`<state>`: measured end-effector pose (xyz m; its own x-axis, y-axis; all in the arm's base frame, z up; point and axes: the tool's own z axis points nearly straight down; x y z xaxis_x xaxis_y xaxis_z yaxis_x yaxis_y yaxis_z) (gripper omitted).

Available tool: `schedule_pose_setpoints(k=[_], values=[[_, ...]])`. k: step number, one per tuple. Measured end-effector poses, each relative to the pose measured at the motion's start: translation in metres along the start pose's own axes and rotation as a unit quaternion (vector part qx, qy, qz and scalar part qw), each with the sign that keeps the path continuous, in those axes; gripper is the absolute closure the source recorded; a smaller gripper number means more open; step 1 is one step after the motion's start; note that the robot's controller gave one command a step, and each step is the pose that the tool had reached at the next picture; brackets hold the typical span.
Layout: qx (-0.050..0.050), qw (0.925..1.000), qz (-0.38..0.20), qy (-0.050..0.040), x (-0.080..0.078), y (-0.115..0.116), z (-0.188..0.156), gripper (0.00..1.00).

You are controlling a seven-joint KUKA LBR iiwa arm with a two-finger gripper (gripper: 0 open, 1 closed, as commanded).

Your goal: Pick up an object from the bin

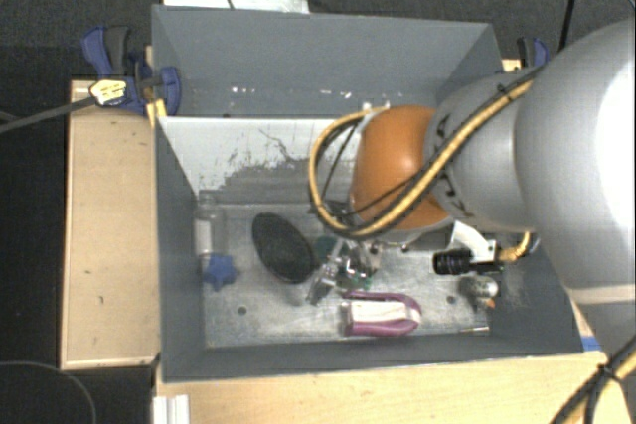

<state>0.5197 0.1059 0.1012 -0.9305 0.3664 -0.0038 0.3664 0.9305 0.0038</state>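
My gripper (340,273) is low over the bin floor near the middle, under the orange wrist cover. A black oval pad (281,248) lies just to its left, close to touching it. Right below the gripper, near the front wall, lies a flat packet in pink, purple and white (380,316). A small green piece (326,242) shows between the black pad and the gripper. I cannot see anything held.
By the left wall lies a clear tube with a blue cap (210,255). On the right side are a black cylinder (459,262), a white piece (474,239) and a small metal part (483,289). The arm covers the bin's right rear.
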Motion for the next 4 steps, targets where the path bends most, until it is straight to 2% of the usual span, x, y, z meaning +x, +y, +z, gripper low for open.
schedule_pose_setpoints(k=[1,2,3,4], values=[[0.0,0.9941,0.109,-0.0007,-0.003,0.003,0.001,0.0],[0.002,0.9737,0.228,0.0008,-0.019,0.026,0.031,0.0],[0.002,0.9326,0.361,0.0021,-0.025,0.001,0.03,0.0],[0.0,0.9334,0.359,0.0013,-0.025,0.002,0.028,1.0]])
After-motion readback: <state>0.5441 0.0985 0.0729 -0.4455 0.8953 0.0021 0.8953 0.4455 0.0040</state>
